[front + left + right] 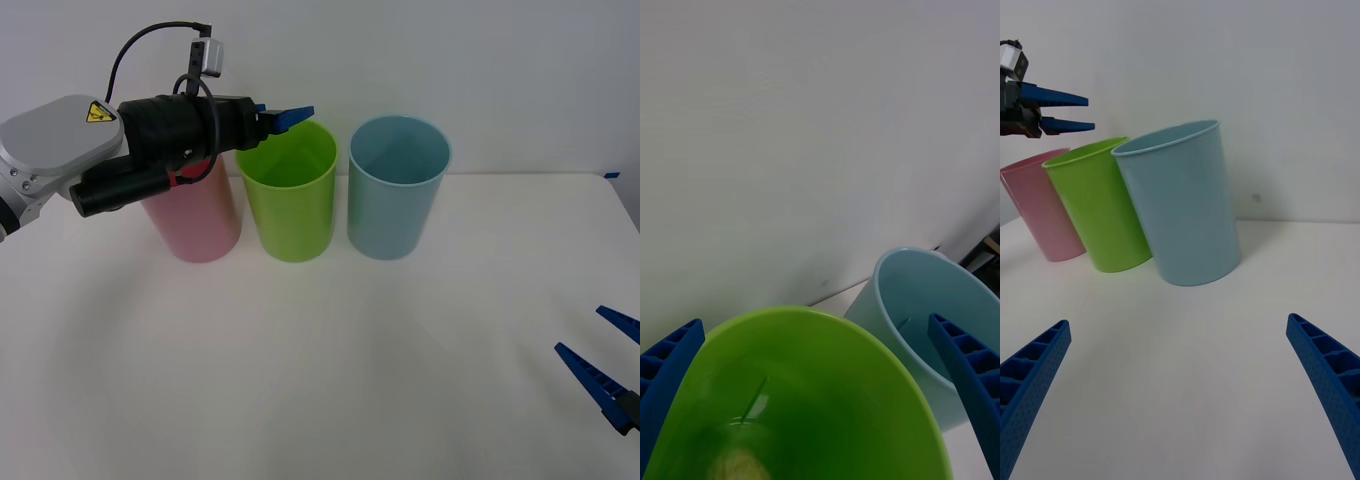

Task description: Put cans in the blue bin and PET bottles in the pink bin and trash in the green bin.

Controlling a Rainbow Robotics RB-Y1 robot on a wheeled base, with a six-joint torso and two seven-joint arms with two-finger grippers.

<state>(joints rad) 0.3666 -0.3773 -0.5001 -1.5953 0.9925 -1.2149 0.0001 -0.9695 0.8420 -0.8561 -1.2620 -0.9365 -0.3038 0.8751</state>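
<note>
The left gripper hangs over the green bin, its blue fingers spread apart and holding nothing. Straight below it, in the left wrist view, a pale yellowish wad, the trash, lies on the floor of the green bin, between the two fingers and well beneath them. From that, the trash step looks done: the wad is inside the right cup and the tool is released above it.

Just beyond the left gripper's tips stands the blue bin, rim to rim beside the green one, and under the arm's black wrist stands the pink bin, partly covered by it. The visible part of the blue bin's inside looks bare; its floor is hidden, and the pink bin's inside cannot be seen at all. No can or PET bottle lies on the white table, so whether those items are already sorted or simply absent cannot be told.

The right gripper hangs well above the table's near right corner, fingers wide open and empty, well apart from all three cups. From its own camera the blue bin is nearest ahead, then the green bin, then the pink bin, with the left gripper above the far cups.

What seems left for the left arm is to lift clear of the green rim.
</note>
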